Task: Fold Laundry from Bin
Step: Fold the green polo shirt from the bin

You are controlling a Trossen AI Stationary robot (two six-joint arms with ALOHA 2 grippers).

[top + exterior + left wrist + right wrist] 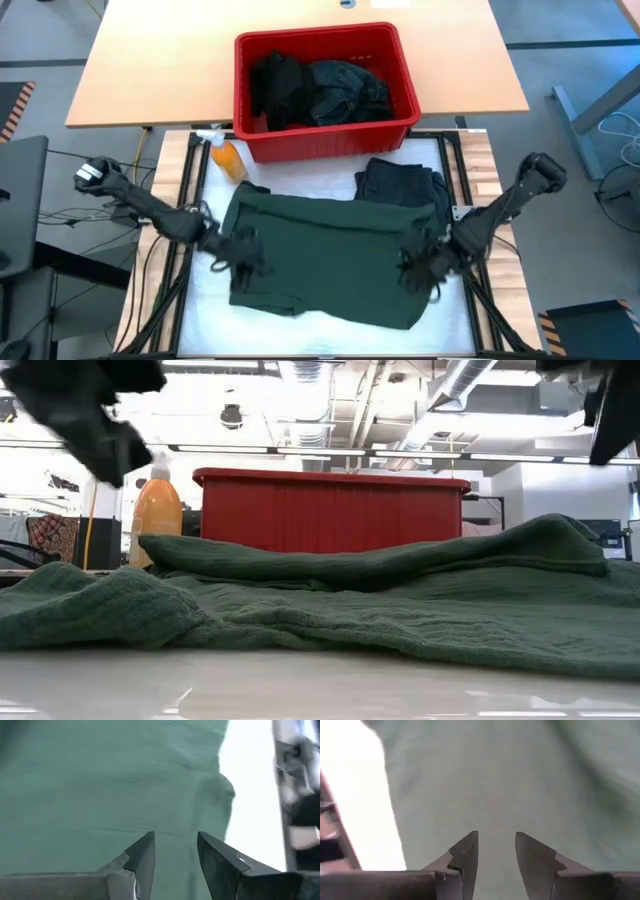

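A dark green shirt lies spread on the white table surface and fills the low view. My left gripper hovers open over its left part, with only green cloth below the fingers in the left wrist view. My right gripper hovers open over its right part. In the low view both arms are high above the cloth. The red bin stands on the tan tabletop beyond the white surface and holds black and near-black garments.
A dark folded garment lies on the white surface by the shirt's far right corner. An orange spray bottle stands at the far left, near the bin. Bare white surface lies left of the shirt and along the near edge.
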